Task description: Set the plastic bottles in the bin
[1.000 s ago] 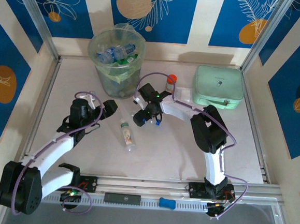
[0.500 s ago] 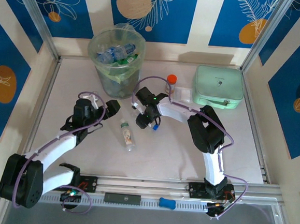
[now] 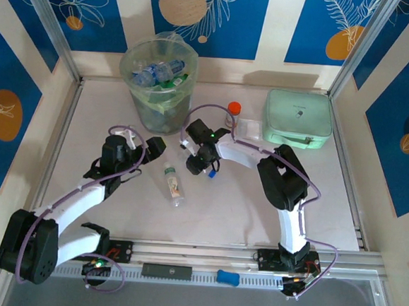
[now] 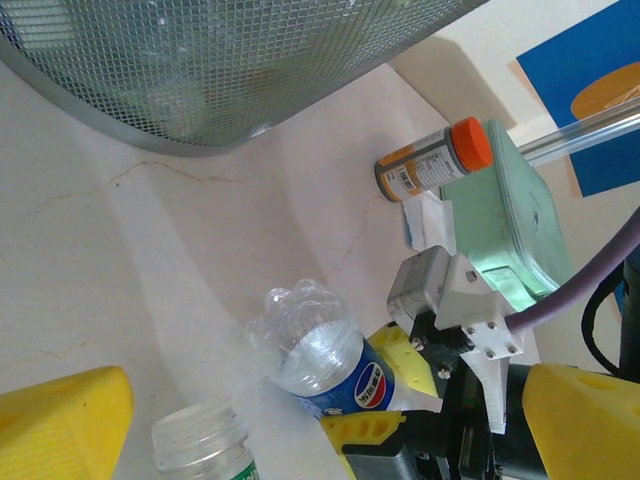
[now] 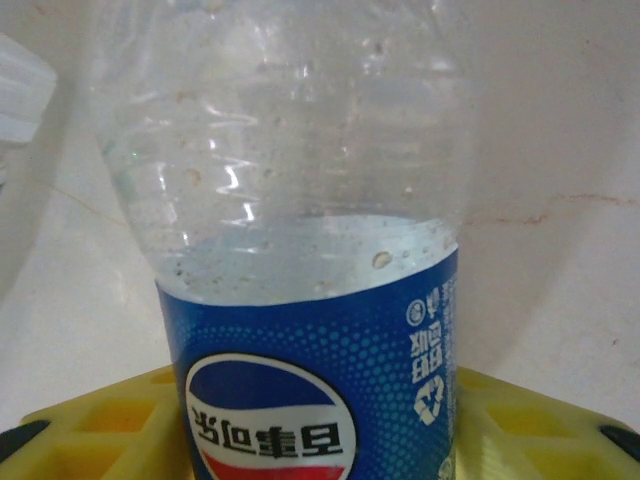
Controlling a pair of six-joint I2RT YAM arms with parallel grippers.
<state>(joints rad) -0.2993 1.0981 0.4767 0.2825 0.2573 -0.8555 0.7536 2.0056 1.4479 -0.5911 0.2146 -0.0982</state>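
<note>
From above, the bin stands at 11 o'clock on the table, with several bottles heaped inside it. The mint-green case sits at 1 o'clock. The orange-capped jar stands near the case's left end. My right jaws are near the middle of the table, at 5 o'clock from the bin, around a blue-labelled bottle. My left jaws hang at 9 o'clock from them, near the bin's foot, spread wide with nothing between them. A loose bottle, clear with a pale label, lies flat on the table at 7 o'clock from my right jaws, apart from both pairs.

Through my left wrist camera, my own yellow fingers show at 8 and 4 o'clock, far apart. The bin's mesh-patterned wall curves across 12 o'clock. The jar is at 1 o'clock, with the case just past it at 3. At 6 o'clock the blue-labelled bottle points its clear base toward me, and the yellow pads of my right jaws press on either side of its label. The loose bottle's top shows at 7 o'clock.

Through my right wrist camera, the blue-labelled bottle runs from 6 to 12 o'clock. It is clear above, and its red, white and blue roundel reads upside down below. My yellow pads at 7 and 5 o'clock lie against the label, so these jaws are clamped on it.
</note>
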